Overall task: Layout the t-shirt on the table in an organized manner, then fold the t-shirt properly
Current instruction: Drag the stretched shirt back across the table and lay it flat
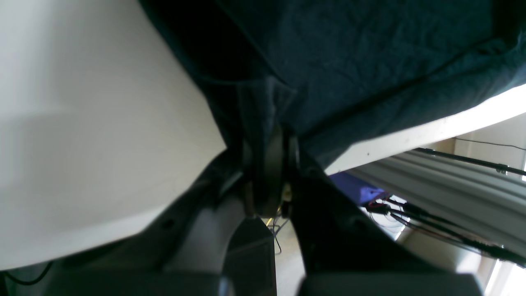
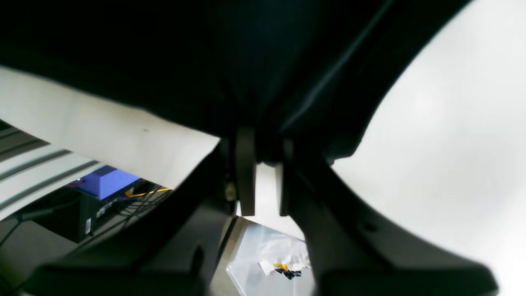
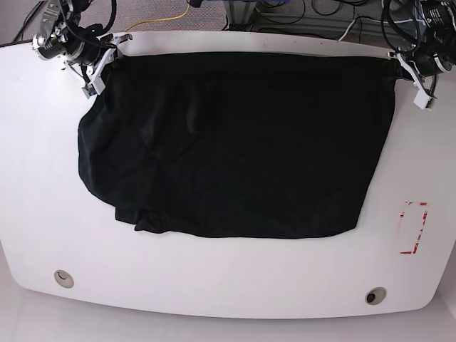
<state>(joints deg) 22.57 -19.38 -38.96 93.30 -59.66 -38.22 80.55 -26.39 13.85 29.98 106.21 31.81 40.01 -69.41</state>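
Near edge of the table is bare, with two grommets and a red tape outline at one side. Beyond them the shirt lies spread across the middle, its near hem rumpled and one side bulging outward with a folded lump at the lower corner. Along the far edge both arms hold the top corners.

Left gripper: jaws closed tight on a pinch of shirt. Right gripper: jaws narrow, cloth seen at the tips, but a gap shows lower down; whether the grip is firm cannot be told.

Judgement: laying out is unfinished. Recommend confirming the right grip before pulling, then drawing both corners evenly to keep the top edge straight and taut, and attending afterwards to the bunched corner.
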